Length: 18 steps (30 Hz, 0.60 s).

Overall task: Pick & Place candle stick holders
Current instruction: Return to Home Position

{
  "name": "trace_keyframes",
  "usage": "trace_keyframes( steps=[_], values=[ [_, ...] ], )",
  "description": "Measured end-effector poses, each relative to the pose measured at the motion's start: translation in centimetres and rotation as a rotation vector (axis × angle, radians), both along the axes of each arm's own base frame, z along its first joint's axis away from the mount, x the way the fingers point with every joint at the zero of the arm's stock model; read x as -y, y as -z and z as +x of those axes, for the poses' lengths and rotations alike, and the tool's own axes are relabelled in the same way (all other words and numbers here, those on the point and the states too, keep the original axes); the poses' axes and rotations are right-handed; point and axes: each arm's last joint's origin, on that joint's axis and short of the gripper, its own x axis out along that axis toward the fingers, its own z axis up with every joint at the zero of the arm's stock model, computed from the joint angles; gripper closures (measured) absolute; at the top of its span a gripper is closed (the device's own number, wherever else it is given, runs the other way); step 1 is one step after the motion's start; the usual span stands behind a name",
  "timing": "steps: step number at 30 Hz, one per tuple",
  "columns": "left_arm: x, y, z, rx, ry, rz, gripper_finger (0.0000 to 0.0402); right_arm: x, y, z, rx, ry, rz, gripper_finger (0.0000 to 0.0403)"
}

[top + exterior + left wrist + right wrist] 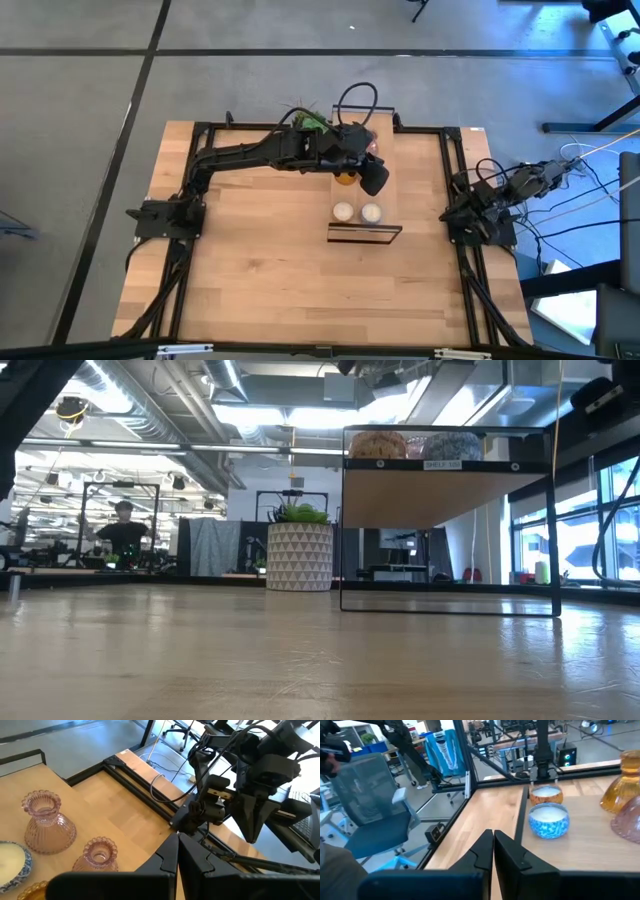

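Note:
Two pale pink candle stick holders [47, 822] [98, 855] stand upright on their wide bases on the wooden shelf top. An amber holder [345, 178] stands beside them; its rim [30, 890] and body [620, 780] also show in the wrist views. My left gripper [177, 855] hovers shut above the shelf, next to the holders and touching none; in the high view it is at the far centre [372, 180]. My right gripper [492, 847] is shut and holds nothing, its arm folded at the table's right edge [478, 195].
A raised shelf [450, 465] stands mid-table and carries two candles in bowls [343, 211] [371, 211], one blue-patterned [548, 820]. A green plant in a white pot [298, 555] stands at the far edge. Black frame rails [455, 170] run along the table's sides.

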Motion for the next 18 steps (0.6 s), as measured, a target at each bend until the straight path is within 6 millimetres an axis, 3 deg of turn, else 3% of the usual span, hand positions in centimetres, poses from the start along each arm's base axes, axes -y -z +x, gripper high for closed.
trace_keyframes(
  steps=[9,18],
  values=[
    [-0.6,0.0,-0.1,-0.001,-0.043,0.018,0.04,-0.2,0.0,0.4,0.048,0.012,0.007,0.0396],
    [-1.0,0.0,-0.1,0.0,-0.031,0.005,0.04,-1.4,1.9,2.3,0.105,0.013,0.124,0.0397]
  ],
)
